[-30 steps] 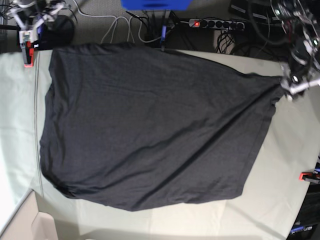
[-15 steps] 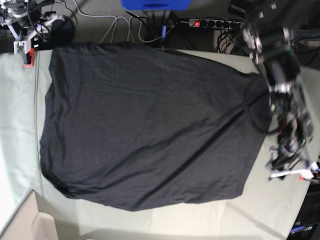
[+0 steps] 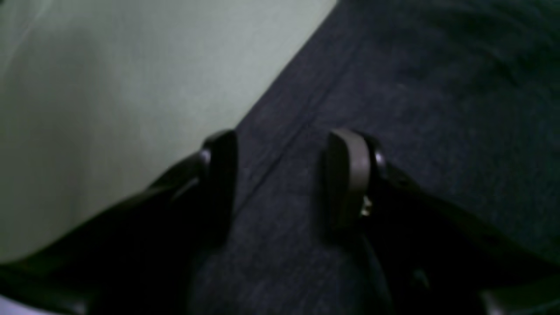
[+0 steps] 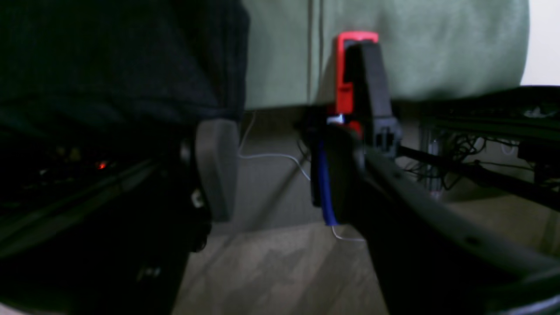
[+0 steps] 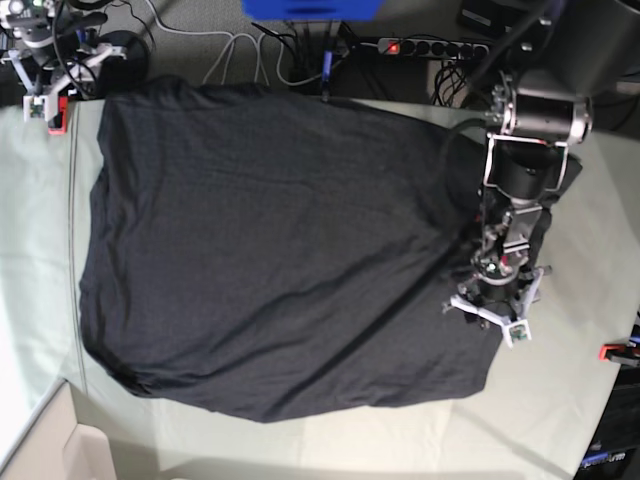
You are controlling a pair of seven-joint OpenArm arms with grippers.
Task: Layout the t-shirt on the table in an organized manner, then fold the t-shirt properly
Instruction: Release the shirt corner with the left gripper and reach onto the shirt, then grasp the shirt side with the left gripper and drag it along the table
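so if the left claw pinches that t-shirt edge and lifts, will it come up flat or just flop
Probably flop: the t-shirt lies limp with soft diagonal creases, so only the pinched part should rise. The thin hem between the open left claw looks easy to miss. It may drag across the table cloth rather than slide cleanly.

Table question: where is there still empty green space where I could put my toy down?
The t-shirt covers most of the table. Bare green cloth shows along the near edge below the shirt's hem, in the corner beside the left gripper, and in a strip past the shirt's other side, by the red clamp. It is crowded where the left arm reaches over the shirt.
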